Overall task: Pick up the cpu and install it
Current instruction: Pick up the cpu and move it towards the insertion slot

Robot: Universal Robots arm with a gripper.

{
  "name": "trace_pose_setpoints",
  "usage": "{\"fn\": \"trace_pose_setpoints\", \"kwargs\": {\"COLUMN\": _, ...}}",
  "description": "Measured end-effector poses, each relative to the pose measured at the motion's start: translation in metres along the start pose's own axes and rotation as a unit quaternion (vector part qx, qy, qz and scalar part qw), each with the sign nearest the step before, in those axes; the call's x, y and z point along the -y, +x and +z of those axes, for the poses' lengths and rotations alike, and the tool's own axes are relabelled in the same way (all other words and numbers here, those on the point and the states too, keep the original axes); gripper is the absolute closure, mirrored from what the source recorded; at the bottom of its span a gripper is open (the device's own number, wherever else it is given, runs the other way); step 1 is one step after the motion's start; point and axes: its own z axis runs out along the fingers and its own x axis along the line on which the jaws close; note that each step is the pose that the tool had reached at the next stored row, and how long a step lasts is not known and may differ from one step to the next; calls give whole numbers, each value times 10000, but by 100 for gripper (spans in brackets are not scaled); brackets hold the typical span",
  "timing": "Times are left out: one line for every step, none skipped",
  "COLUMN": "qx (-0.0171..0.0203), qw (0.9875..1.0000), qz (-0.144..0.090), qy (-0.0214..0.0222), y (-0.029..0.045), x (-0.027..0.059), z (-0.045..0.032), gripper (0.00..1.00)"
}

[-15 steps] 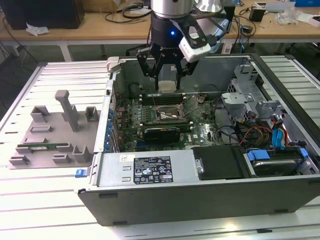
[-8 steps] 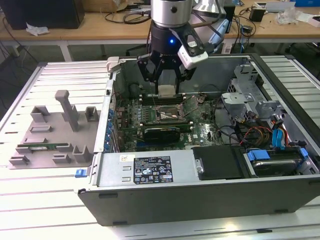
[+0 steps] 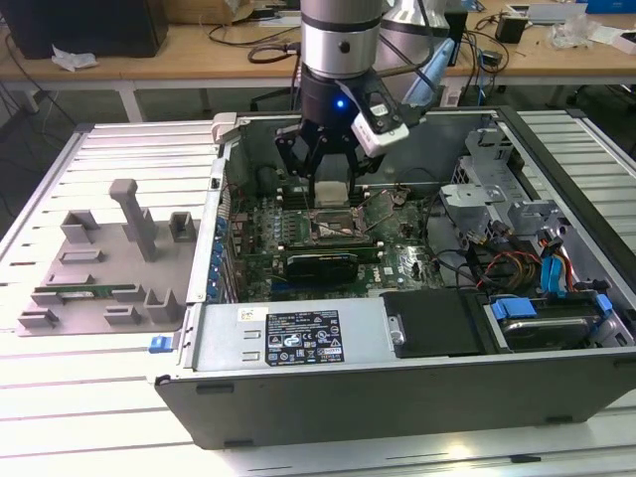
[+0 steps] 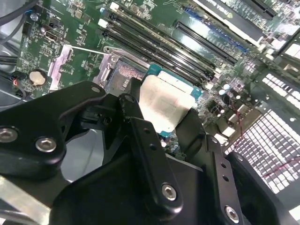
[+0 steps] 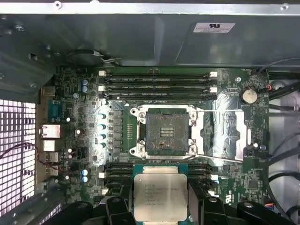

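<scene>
In the exterior view, the gripper (image 3: 330, 185) hangs inside the open computer case (image 3: 298, 397), its black fingers (image 3: 296, 157) pinching the cpu (image 3: 331, 192) by two opposite edges with the silvery top level. The cpu hangs clear above the motherboard (image 3: 397, 260), close to the bare socket (image 3: 336, 229) and at twelve o'clock from it, not seated. At nine o'clock from the case, a grey tray (image 3: 99, 253) lies on the slatted table (image 3: 79, 397) with a long green memory stick (image 3: 84, 295) in it. In the second wrist view, the cpu (image 4: 166, 105) is clamped between the fingers (image 4: 146, 145) of the gripper (image 4: 164, 115), its green rim showing. The socket (image 4: 123, 71) lies beyond it on the board, and a coin battery (image 4: 37, 77) sits further off. In the first wrist view, the gripper (image 5: 161, 208) grips the cpu (image 5: 160, 194) on both sides. The chip overlaps a bank of memory slots (image 5: 115, 173) and stands apart from the open socket (image 5: 165, 131), whose load plate (image 5: 229, 136) is swung back beside it.
</scene>
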Motion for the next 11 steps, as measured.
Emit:
{"fn": "trace_pose_setpoints", "kwargs": {"qx": 1, "qw": 10000, "qz": -1, "qy": -2, "y": -2, "x": -16, "z": 27, "gripper": 45}}
{"fn": "trace_pose_setpoints", "kwargs": {"qx": 0, "qw": 10000, "qz": -2, "qy": -2, "y": -2, "x": -30, "z": 48, "gripper": 45}}
{"fn": "trace_pose_setpoints", "kwargs": {"qx": 0, "qw": 10000, "qz": -4, "qy": -3, "y": -3, "x": -39, "z": 62, "gripper": 45}}
{"fn": "trace_pose_setpoints", "kwargs": {"qx": 0, "qw": 10000, "qz": -5, "qy": -3, "y": -3, "x": -51, "z": 79, "gripper": 45}}
{"fn": "trace_pose_setpoints", "kwargs": {"qx": -1, "qw": 10000, "qz": -7, "qy": -3, "y": -4, "x": -66, "z": 96, "gripper": 45}}
{"fn": "trace_pose_setpoints", "kwargs": {"qx": -1, "qw": 10000, "qz": -7, "qy": -4, "y": -4, "x": -77, "z": 108, "gripper": 45}}
{"fn": "trace_pose_setpoints", "kwargs": {"qx": -1, "qw": 10000, "qz": -8, "qy": -5, "y": -5, "x": -92, "z": 126, "gripper": 45}}
{"fn": "trace_pose_setpoints", "kwargs": {"qx": -1, "qw": 10000, "qz": -9, "qy": -6, "y": -6, "x": -101, "z": 138, "gripper": 45}}
{"fn": "trace_pose_setpoints", "kwargs": {"qx": -1, "qw": 10000, "qz": -9, "qy": -6, "y": -6, "x": -112, "z": 153, "gripper": 45}}
{"fn": "trace_pose_setpoints", "kwargs": {"qx": -2, "qw": 10000, "qz": -10, "qy": -6, "y": -7, "x": -120, "z": 165, "gripper": 45}}
{"fn": "trace_pose_setpoints", "kwargs": {"qx": -3, "qw": 10000, "qz": -11, "qy": -6, "y": -8, "x": -138, "z": 197, "gripper": 45}}
